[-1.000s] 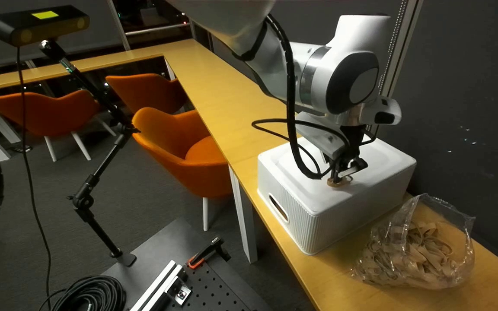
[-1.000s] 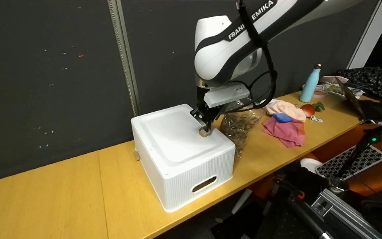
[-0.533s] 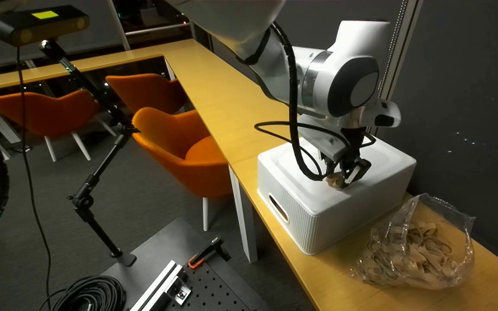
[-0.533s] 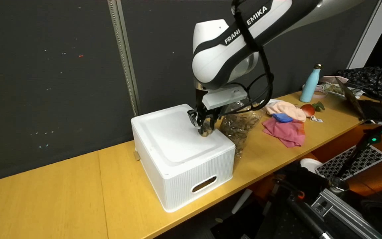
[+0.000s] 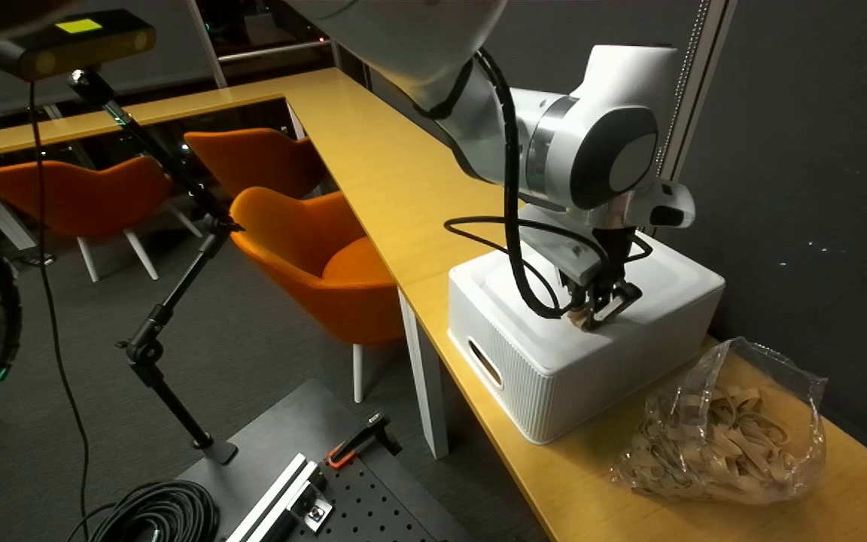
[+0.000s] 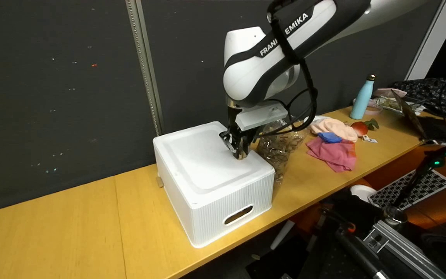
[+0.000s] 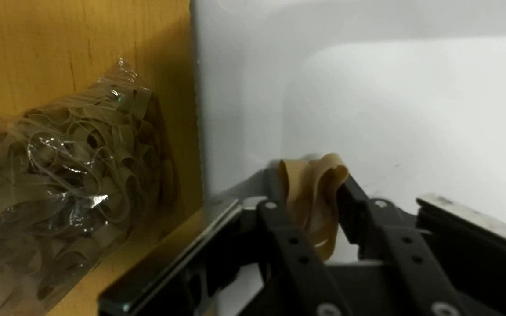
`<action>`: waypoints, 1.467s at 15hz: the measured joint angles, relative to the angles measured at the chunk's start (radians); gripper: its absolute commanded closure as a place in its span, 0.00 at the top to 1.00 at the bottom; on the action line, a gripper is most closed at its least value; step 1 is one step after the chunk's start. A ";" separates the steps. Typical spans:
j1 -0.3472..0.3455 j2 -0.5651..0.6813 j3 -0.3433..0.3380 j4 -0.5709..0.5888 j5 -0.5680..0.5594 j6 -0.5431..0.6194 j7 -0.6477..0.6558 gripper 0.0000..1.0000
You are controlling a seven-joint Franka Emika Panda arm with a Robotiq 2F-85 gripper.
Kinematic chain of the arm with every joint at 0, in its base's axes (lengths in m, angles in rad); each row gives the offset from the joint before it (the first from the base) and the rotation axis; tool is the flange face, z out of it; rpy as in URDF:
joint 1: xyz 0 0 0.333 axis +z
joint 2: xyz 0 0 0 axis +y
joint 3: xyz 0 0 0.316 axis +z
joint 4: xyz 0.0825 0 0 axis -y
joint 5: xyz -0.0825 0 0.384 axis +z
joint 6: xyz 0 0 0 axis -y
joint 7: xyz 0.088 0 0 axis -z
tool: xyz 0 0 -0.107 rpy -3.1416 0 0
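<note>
In the wrist view we see the gripper [image 7: 312, 188] with its fingers [image 7: 278, 221] part-way apart, one left and one right of a tan looped band [image 7: 302, 191] bunched between them; whether they are clamped on it we cannot tell. We find the band at the flat top of a white box [image 7: 389, 96], near its left edge, and on the wooden table [image 7: 24, 39] farther left we see a clear bag [image 7: 97, 199] holding similar bands [image 7: 123, 140].

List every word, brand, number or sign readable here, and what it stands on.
"FRAN... EMIKA": on the robot arm, in an exterior view; a cable hides the letters between.
Too small to read: dark marks on the small white piece on the table.
</note>
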 measured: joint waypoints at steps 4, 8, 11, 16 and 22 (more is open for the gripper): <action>0.000 0.002 0.000 0.004 0.000 0.000 0.000 0.00; 0.001 -0.001 0.000 0.011 0.000 0.000 0.000 0.01; 0.000 -0.036 -0.009 0.010 0.000 -0.003 0.003 0.01; -0.034 -0.172 -0.057 -0.046 -0.002 -0.006 0.005 0.01; -0.144 -0.345 -0.119 -0.146 -0.012 -0.020 0.005 0.01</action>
